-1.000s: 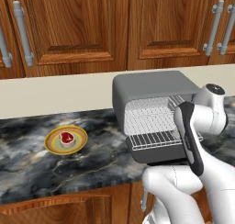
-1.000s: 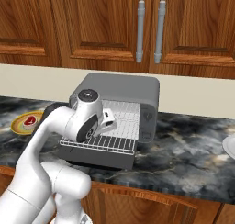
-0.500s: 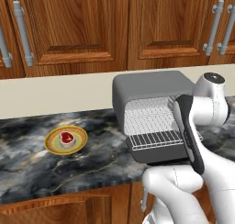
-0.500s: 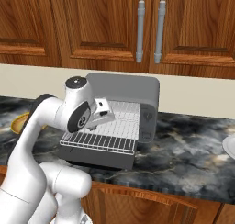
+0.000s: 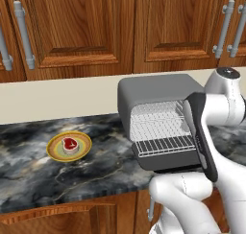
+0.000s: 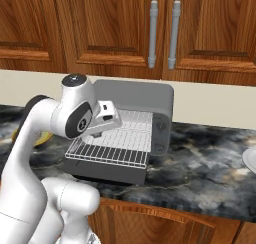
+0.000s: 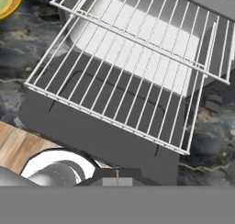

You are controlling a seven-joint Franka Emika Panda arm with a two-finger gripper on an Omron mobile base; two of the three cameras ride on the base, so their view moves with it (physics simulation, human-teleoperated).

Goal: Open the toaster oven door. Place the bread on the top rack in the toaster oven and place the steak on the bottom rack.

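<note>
**Oven open, racks out, meat waiting on its plate**

While the toaster oven door (image 5: 168,162) lies folded flat toward the near edge of the desk (image 5: 29,180), the toaster oven (image 5: 153,91) behind it stands wide open, its pale inside in plain sight. Two silver wire racks show: the lower rack (image 7: 114,99) is drawn forward so that it hangs over the open door, and the upper rack (image 7: 151,30) sits higher and farther back, reaching partly out of the mouth of the box. Both racks are bare.

Well off to the left on the dark marbled desk, the steak (image 5: 70,144) rests in the middle of a round yellow-green plate (image 5: 54,152), quite apart from the oven. At the far right edge of the right base view a sliver of a white plate (image 6: 250,159) pokes in.

From where I stand, the white arm bends up over the near right corner of the oven, and its end effector (image 6: 94,134) hovers above the pulled-out lower rack, pointing down at it, with its fingers drawn together and nothing between them. Seen along the hand, the grey door and the rack's front bar lie just below it.

Wooden cupboards (image 5: 86,27) with silver handles (image 6: 162,35) line the wall behind.
</note>
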